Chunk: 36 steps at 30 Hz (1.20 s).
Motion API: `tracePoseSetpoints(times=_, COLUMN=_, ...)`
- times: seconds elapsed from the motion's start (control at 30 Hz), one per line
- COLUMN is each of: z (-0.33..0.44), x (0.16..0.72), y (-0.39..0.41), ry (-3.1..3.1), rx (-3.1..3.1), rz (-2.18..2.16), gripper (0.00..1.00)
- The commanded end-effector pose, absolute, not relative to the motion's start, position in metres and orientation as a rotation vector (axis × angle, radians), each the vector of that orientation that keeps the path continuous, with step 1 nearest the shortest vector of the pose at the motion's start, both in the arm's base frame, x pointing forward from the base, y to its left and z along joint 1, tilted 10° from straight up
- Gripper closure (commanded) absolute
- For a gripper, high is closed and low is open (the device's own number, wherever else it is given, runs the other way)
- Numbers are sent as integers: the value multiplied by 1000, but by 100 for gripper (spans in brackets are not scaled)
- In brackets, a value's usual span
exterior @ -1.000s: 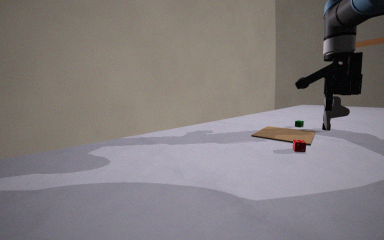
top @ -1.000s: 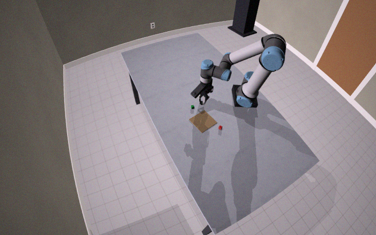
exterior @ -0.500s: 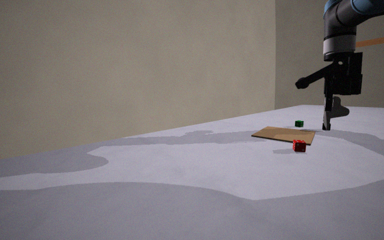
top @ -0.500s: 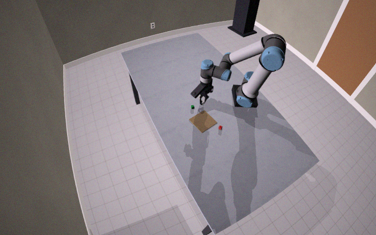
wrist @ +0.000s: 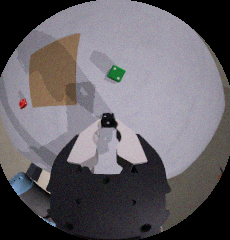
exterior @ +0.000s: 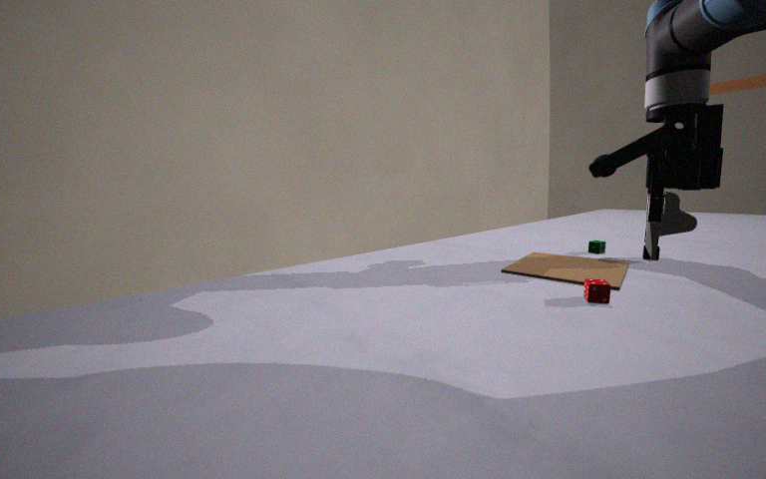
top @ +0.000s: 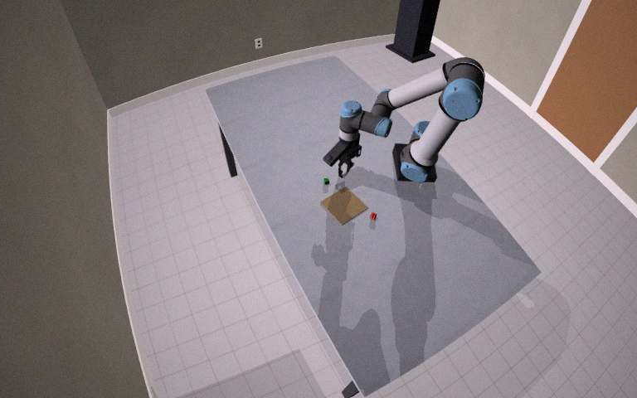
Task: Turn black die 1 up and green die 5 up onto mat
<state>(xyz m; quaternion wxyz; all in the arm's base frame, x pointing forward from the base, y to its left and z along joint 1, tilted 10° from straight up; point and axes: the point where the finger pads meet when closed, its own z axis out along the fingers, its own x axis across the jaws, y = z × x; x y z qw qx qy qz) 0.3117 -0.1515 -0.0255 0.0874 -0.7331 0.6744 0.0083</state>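
Note:
My gripper [top: 343,175] [exterior: 650,251] [wrist: 108,119] points straight down, with its fingertips at table height, shut on the black die [exterior: 647,254] [wrist: 108,120]. That die is at the table surface beside the mat; its top number is too small to read. The green die [top: 326,181] [exterior: 596,246] [wrist: 116,73] sits flat on the table, off the mat, with white pips on top that look like 2. The red die [top: 372,215] [exterior: 596,291] [wrist: 23,103] sits on the table off the mat's other side. The tan mat [top: 344,218] [exterior: 530,263] [wrist: 47,67] lies flat.
The arm's base [top: 415,172] stands on the table to the right of the dice in the top view. The table's long edge [top: 282,261] runs along the left in that view. Shadows of the arm fall across the mat and the table.

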Motion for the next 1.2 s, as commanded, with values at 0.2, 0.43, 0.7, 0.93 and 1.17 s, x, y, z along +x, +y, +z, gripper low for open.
tracePoseSetpoints(times=0.2, z=-25, x=312, y=-152, ry=2009, rx=-2183, rz=23, gripper=97)
tracePoseSetpoints(times=0.43, z=-22, x=312, y=-152, ry=2009, rx=-2183, rz=23, gripper=97)
tracePoseSetpoints(times=0.7, z=-7, x=310, y=-154, ry=2009, rx=-2183, rz=23, gripper=97)
tracePoseSetpoints(times=0.93, z=25, x=306, y=-159, ry=2009, rx=-2183, rz=23, gripper=97)
tracePoseSetpoints(times=1.17, z=50, x=304, y=-162, ry=2009, rx=-2183, rz=23, gripper=97)
